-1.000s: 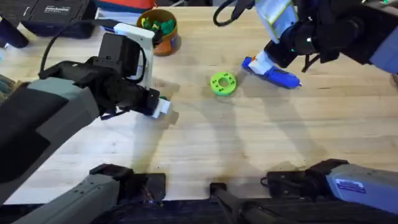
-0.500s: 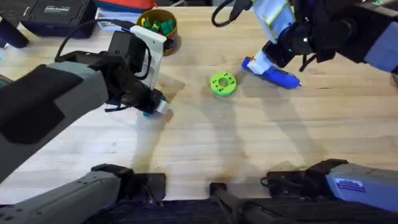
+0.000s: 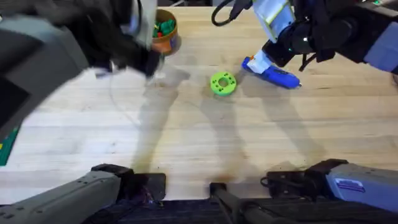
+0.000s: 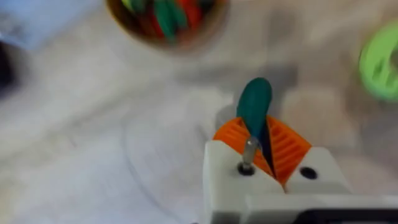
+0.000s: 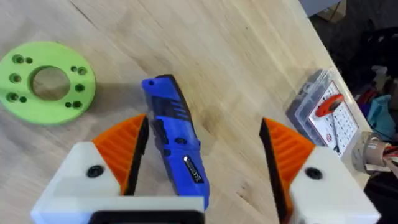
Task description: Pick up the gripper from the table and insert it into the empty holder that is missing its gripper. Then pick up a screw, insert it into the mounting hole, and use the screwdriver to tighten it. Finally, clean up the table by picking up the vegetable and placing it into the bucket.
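- In the left wrist view the left gripper (image 4: 264,146) is closed on the vegetable (image 4: 254,111), a teal-green rounded piece pinched between the orange ribbed pads (image 4: 287,147), its rounded end sticking out past the fingertips.
- Past that teal piece, on the pale wooden table (image 4: 93,155), stands the bucket (image 4: 168,22), an orange-brown cup with green and red toy pieces in it; the vegetable is above the table near the bucket, not in it.
- From overhead the left arm (image 3: 56,43) is large, dark and blurred over the left part of the table, and the bucket (image 3: 163,30) sits just beyond its end at the far edge.
- In the right wrist view the right gripper (image 5: 202,162) is spread wide open, with one orange ribbed pad on either side of the screwdriver (image 5: 176,140).
- The blue screwdriver lies flat on the wood between the open fingers; the pad on one side is just beside its body, the other is well apart.
- A lime-green disc (image 5: 46,82) with holes lies on the table to the left of the screwdriver's far end, apart from it.
- Overhead, the right arm's end is over the screwdriver (image 3: 273,73) at the far right of the table, with the lime-green disc (image 3: 222,83) near its left.
- A clear plastic box (image 5: 323,112) holding small parts sits at the table's edge, seen in the right wrist view.
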You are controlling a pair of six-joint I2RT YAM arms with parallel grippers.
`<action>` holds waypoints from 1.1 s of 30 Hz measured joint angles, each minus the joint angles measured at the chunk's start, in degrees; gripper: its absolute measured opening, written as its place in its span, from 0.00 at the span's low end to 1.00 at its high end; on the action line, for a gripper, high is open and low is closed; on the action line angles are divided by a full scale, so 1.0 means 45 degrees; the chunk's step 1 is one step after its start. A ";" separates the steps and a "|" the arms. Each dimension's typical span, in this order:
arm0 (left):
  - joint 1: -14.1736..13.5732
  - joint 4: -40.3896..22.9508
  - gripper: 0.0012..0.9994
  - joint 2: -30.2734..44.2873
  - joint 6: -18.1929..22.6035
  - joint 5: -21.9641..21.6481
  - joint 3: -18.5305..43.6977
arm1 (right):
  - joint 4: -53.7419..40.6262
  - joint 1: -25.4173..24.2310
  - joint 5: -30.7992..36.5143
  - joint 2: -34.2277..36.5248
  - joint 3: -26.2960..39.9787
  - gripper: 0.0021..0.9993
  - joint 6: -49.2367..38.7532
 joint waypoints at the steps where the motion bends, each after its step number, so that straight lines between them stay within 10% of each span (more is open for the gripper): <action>1: 0.0014 0.0393 0.02 0.0000 0.0002 0.0005 0.0419 | 0.0025 0.0000 0.0000 0.0000 0.0000 0.99 0.0003; 9: 0.0640 0.4831 0.02 0.0172 -0.0043 0.0039 0.1417 | 0.0202 0.0000 -0.0004 0.0000 0.0000 0.99 0.0005; 27: 0.0669 0.8631 0.03 0.4595 -0.1406 0.0039 0.1417 | 0.0207 0.0000 0.0000 0.0000 0.0000 0.99 0.0005; 33: 0.0669 0.8669 0.49 0.4595 -0.1481 0.0034 0.1417 | 0.0207 0.0000 0.0000 0.0000 0.0000 0.99 0.0005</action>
